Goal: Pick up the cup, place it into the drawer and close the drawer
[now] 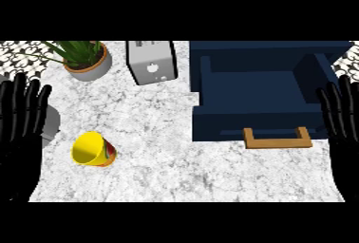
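cup (pixel 92 149): upright on counter (pixel 182 166), right of left hand (pixel 21 118), apart
drawer (pixel 256 102): open
hands: left and right hand (pixel 342 118) flat, fingers straight, holding nothing

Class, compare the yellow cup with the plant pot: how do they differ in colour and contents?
The cup is bright yellow; the plant pot is grey with an orange rim. The cup stands upright and shows nothing inside; the plant pot stands upright, holding a green plant. Both sit on the marble counter, untouched by either robot hand.
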